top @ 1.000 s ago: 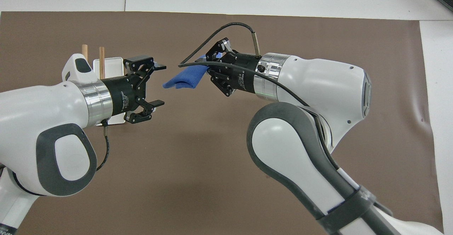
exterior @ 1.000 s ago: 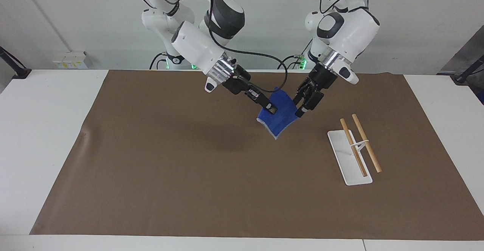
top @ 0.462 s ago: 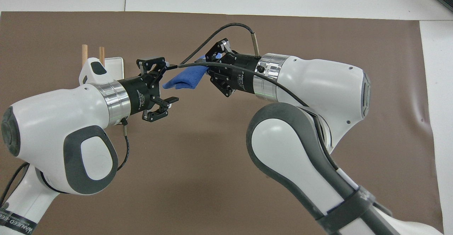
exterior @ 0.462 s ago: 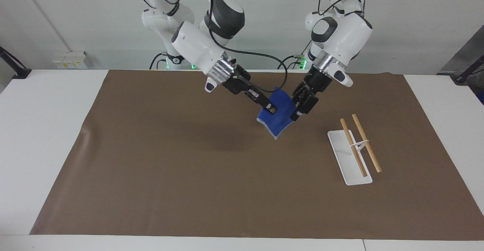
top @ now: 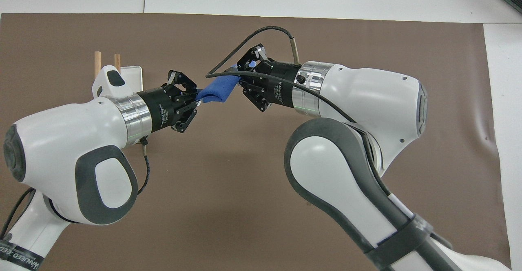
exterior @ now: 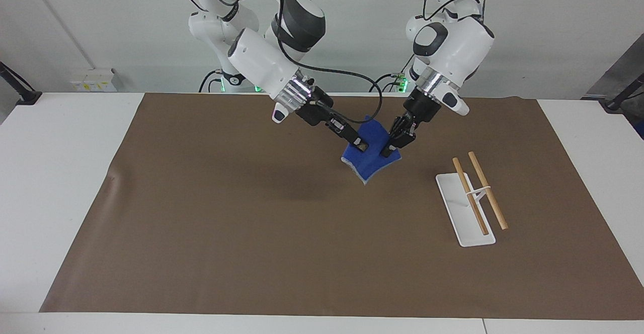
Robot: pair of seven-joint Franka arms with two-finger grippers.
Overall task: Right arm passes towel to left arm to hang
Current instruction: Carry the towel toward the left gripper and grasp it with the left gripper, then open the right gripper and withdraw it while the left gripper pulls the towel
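Note:
The blue towel (exterior: 373, 162) hangs in the air over the brown mat (exterior: 201, 223), between both grippers. My right gripper (exterior: 360, 145), from the right arm's end, is shut on one edge of the towel. My left gripper (exterior: 388, 151) is shut on the other edge. In the overhead view the towel (top: 216, 92) stretches as a short band from the left gripper (top: 197, 98) to the right gripper (top: 239, 78). The towel's lower corner, with pale edging, hangs free above the mat.
A white rack base (exterior: 455, 212) with two wooden rods (exterior: 487, 190) stands on the mat toward the left arm's end; in the overhead view the rods (top: 117, 61) show past the left wrist. White table borders the mat.
My left gripper moved in to the towel's free edge and its fingers closed on it. The right gripper kept still, holding the towel.

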